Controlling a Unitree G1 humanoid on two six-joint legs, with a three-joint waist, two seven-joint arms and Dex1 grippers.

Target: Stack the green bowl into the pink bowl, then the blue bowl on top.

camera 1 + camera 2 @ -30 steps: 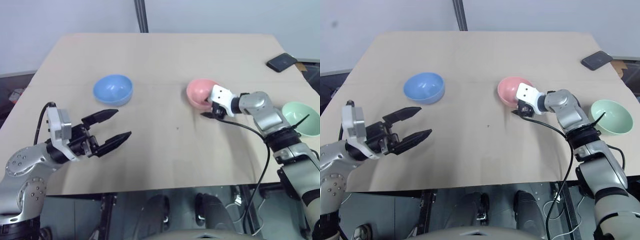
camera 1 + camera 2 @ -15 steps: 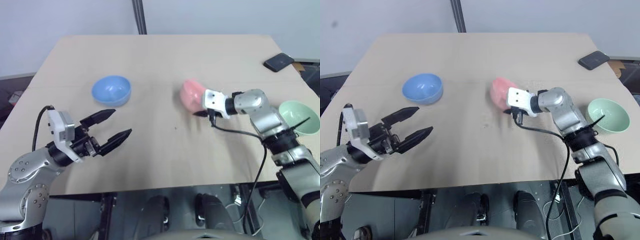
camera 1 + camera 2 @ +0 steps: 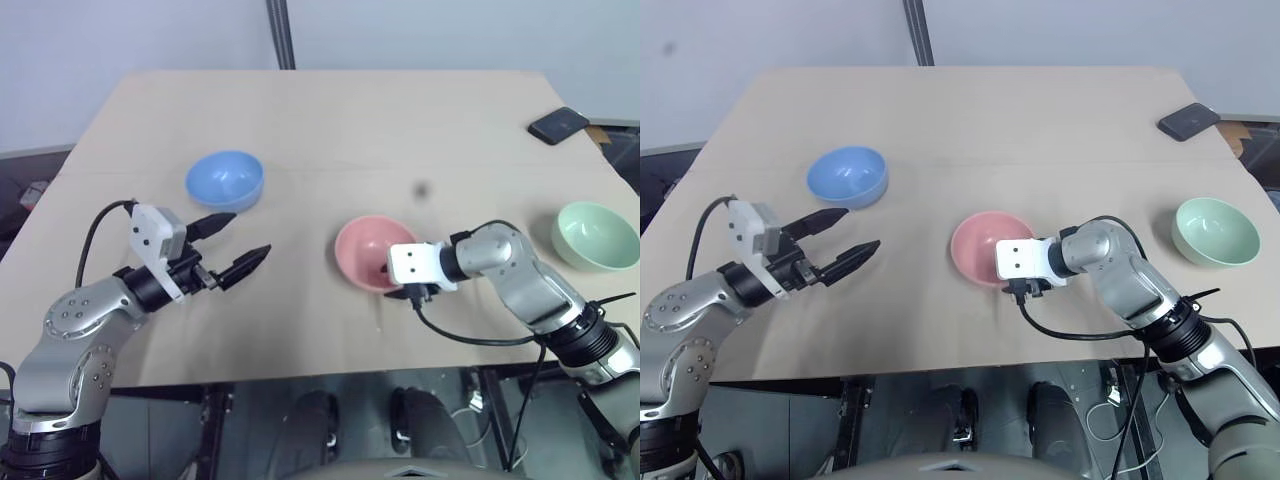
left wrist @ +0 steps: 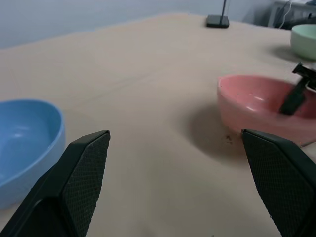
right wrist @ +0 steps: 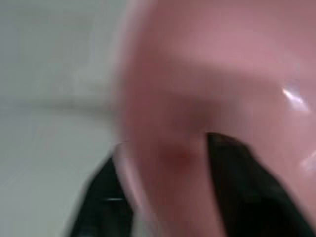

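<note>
The pink bowl (image 3: 365, 250) sits upright on the table's near middle. My right gripper (image 3: 1020, 288) is at its near-right rim, open, with one finger inside the bowl and one outside; the right wrist view shows the rim (image 5: 163, 148) between them. The blue bowl (image 3: 224, 178) stands at the left, just beyond my left gripper (image 3: 250, 233), which is open, empty and level above the table. The green bowl (image 3: 595, 232) rests alone at the far right, away from both grippers.
A black phone (image 3: 560, 124) lies at the back right corner of the tan table (image 3: 330, 120). The table's front edge runs just below both arms. A dark pole (image 3: 281, 30) rises behind the table.
My right gripper pulled the pink bowl nearer and to the left; it was tipped half a second ago and now sits flat. My left gripper edged forward toward the blue bowl.
</note>
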